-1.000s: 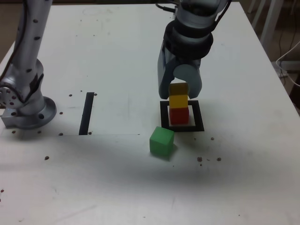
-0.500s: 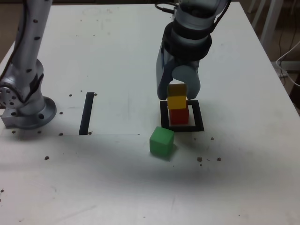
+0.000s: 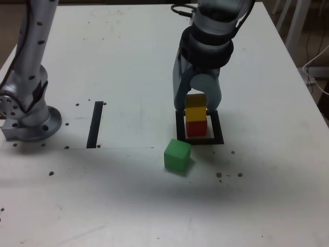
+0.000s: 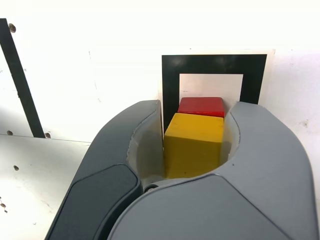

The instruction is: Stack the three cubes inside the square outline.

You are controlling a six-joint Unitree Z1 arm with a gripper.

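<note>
In the exterior view my gripper point(image 3: 196, 105) hangs over the square outline point(image 3: 200, 140), its jaws on either side of the yellow cube point(image 3: 195, 113), which sits on the red cube point(image 3: 196, 127) inside the frame. The green cube point(image 3: 177, 156) lies on the table point(image 3: 128, 62) just outside the outline, toward the exterior view's left.

In the wrist view my jaws flank the yellow cube point(image 4: 194, 145); whether they still press it I cannot tell.
</note>
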